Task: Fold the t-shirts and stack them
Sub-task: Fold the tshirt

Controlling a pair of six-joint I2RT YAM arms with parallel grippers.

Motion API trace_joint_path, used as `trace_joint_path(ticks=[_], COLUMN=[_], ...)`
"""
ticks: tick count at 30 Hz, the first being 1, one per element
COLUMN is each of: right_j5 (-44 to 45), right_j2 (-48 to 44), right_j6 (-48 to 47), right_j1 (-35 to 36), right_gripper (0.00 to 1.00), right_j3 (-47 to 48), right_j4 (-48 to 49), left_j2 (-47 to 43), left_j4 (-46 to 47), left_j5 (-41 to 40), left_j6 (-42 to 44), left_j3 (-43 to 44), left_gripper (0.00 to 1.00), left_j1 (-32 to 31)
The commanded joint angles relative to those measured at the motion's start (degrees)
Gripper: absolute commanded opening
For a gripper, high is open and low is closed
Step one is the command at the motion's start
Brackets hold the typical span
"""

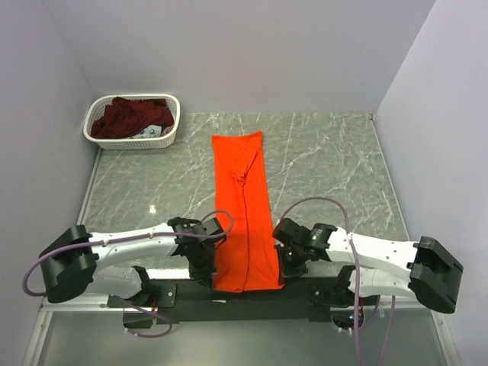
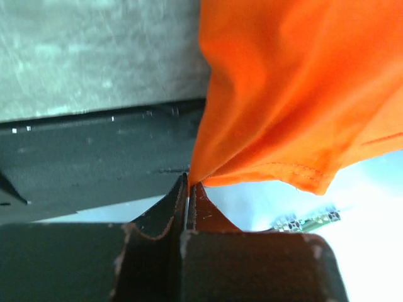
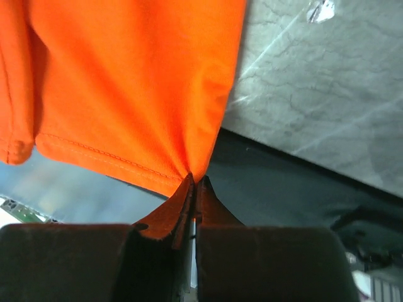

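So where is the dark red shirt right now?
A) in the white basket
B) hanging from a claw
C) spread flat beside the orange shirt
A: the maroon shirt lies bunched in the white basket; the left claw and right claw pinch only the orange shirt.

Table [image 1: 328, 168]: walled behind and on both sides.
Far left corner, by the back wall: basket [image 1: 169, 133]; inside it, bundled t-shirt [image 1: 126, 118].
Middle of table, right of the basket and well apart from it: spread t-shirt [image 1: 242, 206], laid lengthwise from far to near, near end reaching past the front edge over the rail [image 1: 305, 299].
At its near left corner: left gripper [image 1: 207, 259], touching the hem.
At its near right corner: right gripper [image 1: 284, 263], touching the hem.
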Motion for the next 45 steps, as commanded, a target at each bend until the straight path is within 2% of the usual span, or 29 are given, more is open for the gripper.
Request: trace_joint_path(ticks=[1,3,7,9,10,11,19,30,45], right_j5=[4.33,7.32,11.63,12.08,12.17,13.21,15.06,17.88,17.88], right_j2=[1.53,4.07,7.24,8.56,9.09,12.23,23.49,34.57,42.31], right_j6=[-0.25,-2.26,-5.70,-8.33,-9.21,-12.79,-18.27,-22.58,-24.25], right_j1=[0.19,-0.07,-3.75,-7.87,-9.20,-12.52,-18.70,-24.33,-27.41], right_gripper=[0.00,0.00,0.00,0.00,0.00,0.00,0.00,0.00,0.00], right_j3=[5.71,10.98,18.37,20.75,21.63,25.72,36.30,50.63,56.35], right_j4=[-9.30,-13.08,-17.30,-16.78,-16.69,-15.91,-13.71,-9.93,-3.69], left_j2=[-2.63,-2.63,-1.14,-0.44,0.78,3.67,14.48,26.36,33.67], left_j4=[-5.52,-6.31,-5.36,-4.48,-4.30,-4.30,-2.36,1.85,9.33], left_j5=[0.73,-0.67,-1.73,-2.42,-3.04,-4.35,-8.92,-15.79,-18.25], left_j6=[-1.45,-0.84,2.59,5.13,6.19,10.72,19.37,27.03,30.28], left_j3=[1.03,4.36,8.16,9.39,11.22,14.37,25.82,38.83,42.97], left_gripper=[0.01,0.01,0.01,0.01,0.01,0.01,0.01,0.01,0.01], left_j1=[-0.16,0.28,7.46,10.73,13.61,17.82,27.34,31.30,35.00])
